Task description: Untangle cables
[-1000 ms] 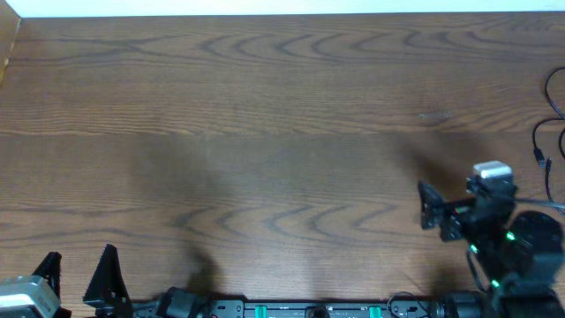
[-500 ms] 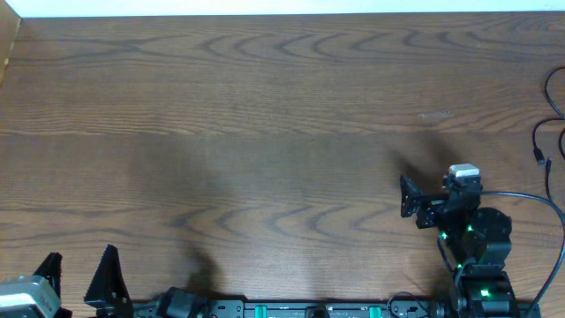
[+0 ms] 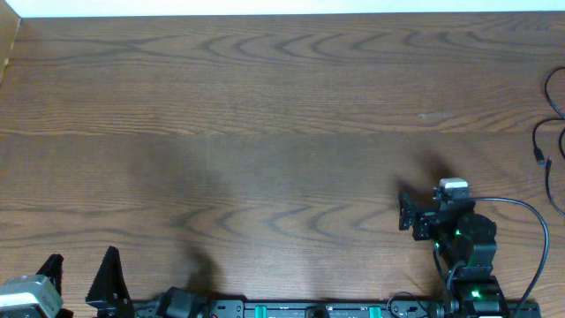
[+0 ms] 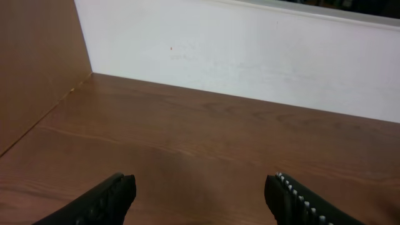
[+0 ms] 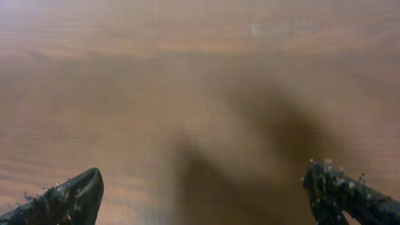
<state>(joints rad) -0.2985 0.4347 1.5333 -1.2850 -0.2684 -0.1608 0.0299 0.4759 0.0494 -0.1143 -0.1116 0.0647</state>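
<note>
The cables point(image 3: 538, 134) are thin black cords looping at the far right edge of the wooden table point(image 3: 265, 132), with a small plug end point(image 3: 540, 159); most of them run out of view. My right gripper point(image 3: 404, 210) is open and empty over bare wood, well to the left of the cables. The right wrist view shows its two fingers wide apart point(image 5: 203, 187) with only table between them. My left gripper point(image 3: 79, 267) is open and empty at the front left corner; the left wrist view point(image 4: 200, 187) shows bare wood between its fingers. No cable shows in either wrist view.
A white wall point(image 4: 250, 56) runs along the table's far edge and a wooden side panel point(image 4: 37, 62) stands at the left. The right arm's own thicker black cable point(image 3: 528, 221) loops beside its base.
My right arm has drawn back to the left and toward the front edge, away from the cables. The left arm and the cables have not moved.
</note>
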